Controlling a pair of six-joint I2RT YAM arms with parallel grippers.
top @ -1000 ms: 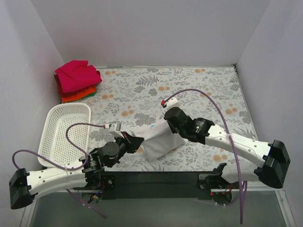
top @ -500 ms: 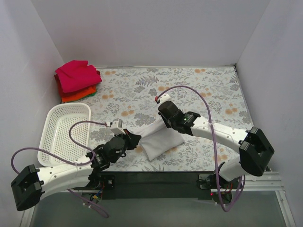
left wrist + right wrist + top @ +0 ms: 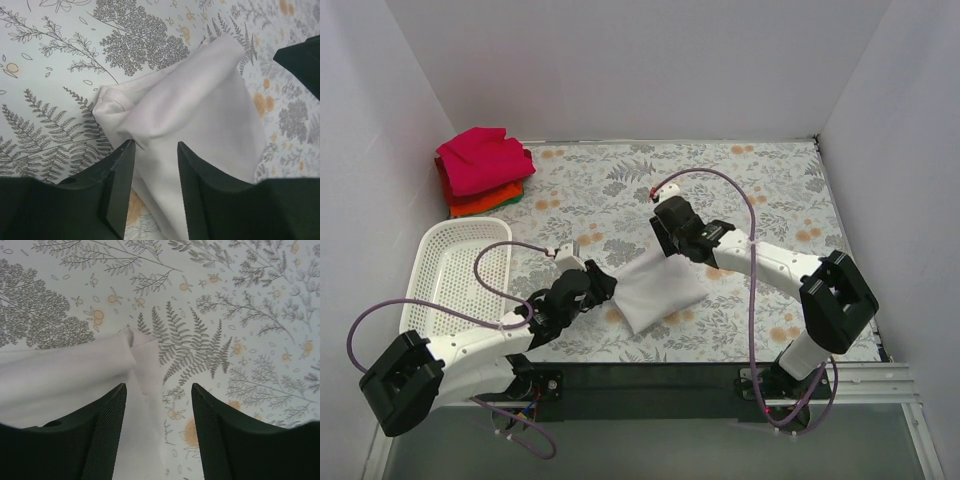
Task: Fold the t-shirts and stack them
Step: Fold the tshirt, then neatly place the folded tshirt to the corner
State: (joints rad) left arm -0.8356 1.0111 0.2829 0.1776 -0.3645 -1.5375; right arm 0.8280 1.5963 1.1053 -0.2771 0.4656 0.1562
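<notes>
The white t-shirt [image 3: 658, 290] lies folded on the flowered table, near the front middle. My left gripper [image 3: 604, 284] is at its left edge, open, and the cloth [image 3: 200, 110] lies loose under the gap between the fingers [image 3: 119, 185]. My right gripper [image 3: 669, 243] stands open over the shirt's far corner [image 3: 65, 375], its jaws straddling the cloth's edge without pinching it. In the far left corner sits a stack of folded t-shirts: magenta-pink [image 3: 480, 160] on top, red-orange [image 3: 482, 203] below, and a sliver of green [image 3: 517, 196].
A white mesh basket [image 3: 432, 258] stands at the left, between the stack and my left arm. Purple cables loop above both arms. White walls close in the table on the left, far and right sides.
Both grippers were shut on the white t-shirt and now stand open, having let it go. The shirt has shifted slightly away from the arms and lies flatter.
</notes>
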